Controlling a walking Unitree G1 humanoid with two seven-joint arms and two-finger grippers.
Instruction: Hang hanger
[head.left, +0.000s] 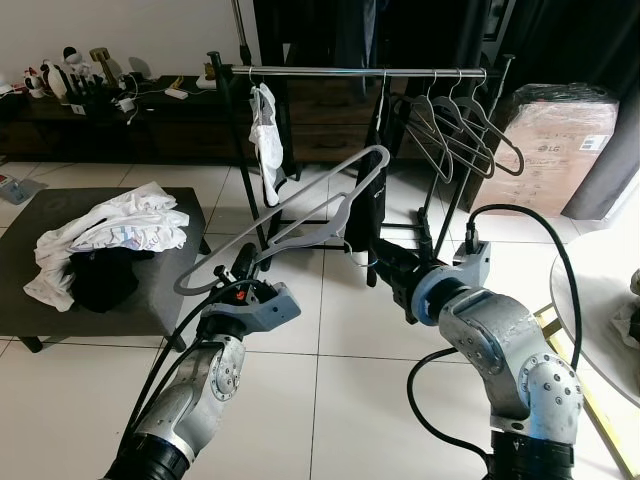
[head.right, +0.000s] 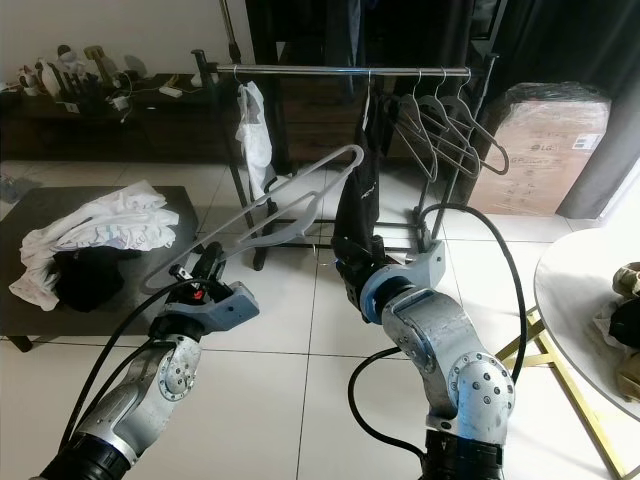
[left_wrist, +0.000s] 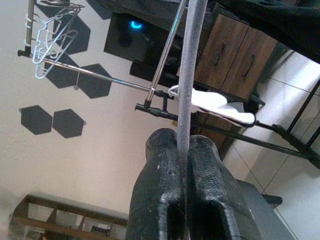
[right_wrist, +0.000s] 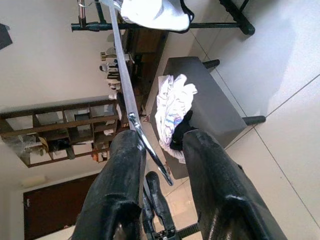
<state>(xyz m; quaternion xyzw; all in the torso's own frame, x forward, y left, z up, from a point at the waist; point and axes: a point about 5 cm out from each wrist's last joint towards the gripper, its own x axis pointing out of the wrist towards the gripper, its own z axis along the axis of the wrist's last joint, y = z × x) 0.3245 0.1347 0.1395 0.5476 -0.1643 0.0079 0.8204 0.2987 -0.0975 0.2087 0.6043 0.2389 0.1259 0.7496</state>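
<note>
Gripping the grey hanger (head.left: 290, 225) by its lower end, the left hand (head.left: 243, 268) is clenched on it and holds it tilted in the air before the clothes rail (head.left: 360, 71). The right hand (right_wrist: 160, 165) is released, its fingers (right_wrist: 212, 185) spread astride the hanger's thin bar near the hook.

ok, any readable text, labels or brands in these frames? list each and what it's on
"LG" – printed in dark letters on the wrapped cardboard box behind the clothes rack.
White sticker on the same box: print too small to read.
Pattern on the white clothes on the low table: blurred, no words legible.
Gray hanger: no visible marking.
</note>
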